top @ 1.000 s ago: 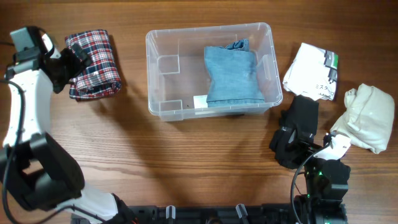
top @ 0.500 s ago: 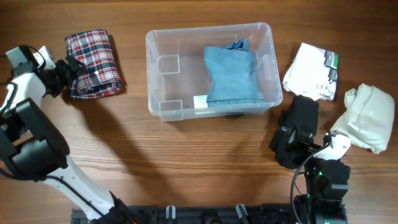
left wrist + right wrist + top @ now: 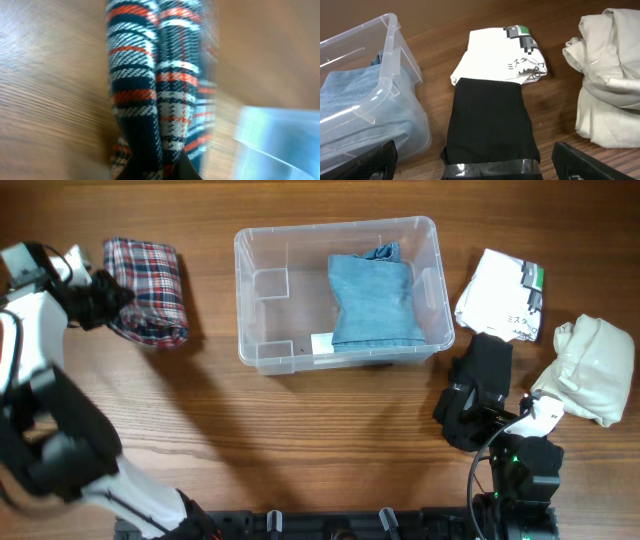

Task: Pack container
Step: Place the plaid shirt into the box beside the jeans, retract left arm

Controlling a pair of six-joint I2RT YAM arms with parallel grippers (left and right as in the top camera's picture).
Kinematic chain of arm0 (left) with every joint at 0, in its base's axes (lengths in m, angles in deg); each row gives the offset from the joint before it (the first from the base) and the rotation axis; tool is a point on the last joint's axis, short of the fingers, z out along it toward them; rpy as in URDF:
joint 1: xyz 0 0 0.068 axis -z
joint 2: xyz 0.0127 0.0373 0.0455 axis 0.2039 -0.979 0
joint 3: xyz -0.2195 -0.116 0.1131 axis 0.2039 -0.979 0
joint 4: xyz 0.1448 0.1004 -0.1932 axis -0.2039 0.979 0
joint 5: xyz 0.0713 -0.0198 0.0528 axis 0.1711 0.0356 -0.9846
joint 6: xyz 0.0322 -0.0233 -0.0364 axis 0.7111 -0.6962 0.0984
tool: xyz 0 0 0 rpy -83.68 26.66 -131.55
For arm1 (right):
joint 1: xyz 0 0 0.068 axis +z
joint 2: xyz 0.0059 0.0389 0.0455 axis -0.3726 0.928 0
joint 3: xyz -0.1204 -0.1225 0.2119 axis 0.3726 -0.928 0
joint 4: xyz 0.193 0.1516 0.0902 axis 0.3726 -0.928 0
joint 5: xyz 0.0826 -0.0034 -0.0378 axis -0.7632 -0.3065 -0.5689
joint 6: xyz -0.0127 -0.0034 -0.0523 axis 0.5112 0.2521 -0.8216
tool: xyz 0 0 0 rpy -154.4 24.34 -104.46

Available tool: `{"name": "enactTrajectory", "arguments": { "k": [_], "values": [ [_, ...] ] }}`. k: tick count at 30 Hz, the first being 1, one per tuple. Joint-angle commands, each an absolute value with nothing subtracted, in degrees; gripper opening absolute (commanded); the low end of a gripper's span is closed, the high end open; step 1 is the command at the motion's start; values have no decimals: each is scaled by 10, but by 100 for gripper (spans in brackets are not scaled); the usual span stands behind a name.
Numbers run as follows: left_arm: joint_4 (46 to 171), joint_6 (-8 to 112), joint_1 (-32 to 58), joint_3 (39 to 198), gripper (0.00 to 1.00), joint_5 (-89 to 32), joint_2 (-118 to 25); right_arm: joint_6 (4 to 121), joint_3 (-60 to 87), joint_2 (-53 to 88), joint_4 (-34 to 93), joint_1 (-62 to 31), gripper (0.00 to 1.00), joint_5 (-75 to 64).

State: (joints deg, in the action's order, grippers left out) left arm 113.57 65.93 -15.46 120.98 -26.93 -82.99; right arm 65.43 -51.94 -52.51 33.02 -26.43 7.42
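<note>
The clear plastic container [image 3: 335,228] stands at the middle back of the table with a folded blue denim garment [image 3: 372,300] in its right half. Left of it lies a red, black and white plaid cloth [image 3: 150,302]. My left gripper [image 3: 102,298] is shut on the cloth's left edge. In the left wrist view the plaid cloth [image 3: 159,85] fills the middle and is pinched at the bottom in my left gripper [image 3: 161,172]. My right gripper [image 3: 482,167] stands open over a black folded garment [image 3: 490,120], which it does not grip.
A white folded shirt with a printed tag [image 3: 500,295] lies right of the container. A cream bundle of cloth [image 3: 588,370] sits further right. The container's corner [image 3: 395,55] is close to my right gripper's left finger. Bare wood lies in front of the container.
My left gripper has shut on the plaid cloth's left edge. The cloth has bunched narrower and shifted a little. The right arm has not moved.
</note>
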Motion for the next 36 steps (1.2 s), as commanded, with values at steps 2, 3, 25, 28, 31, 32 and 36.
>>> {"name": "enactTrajectory", "arguments": {
  "k": [2,3,25,28,31,32,36],
  "values": [
    [1190,585,-83,1243,4,-172,-615,657,-518,-531,333,-267,100,71],
    [1196,564,-53,1243,4,-172,-590,657,-518,-531,333,-267,100,71],
    [1105,233,347,1233,4,-550,-850,657,-518,-531,333,-267,100,71],
    [1115,263,337,1233,5,-567,-838,656,-518,-531,333,-267,100,71],
    [1121,273,328,1233,49,-567,-838,657,-518,-531,333,-267,100,71],
    [1122,293,325,1233,67,-565,-838,657,-518,-531,333,-267,100,71],
    [1151,408,292,1240,100,-560,-810,656,-518,-531,333,-267,100,71]
  ]
}}
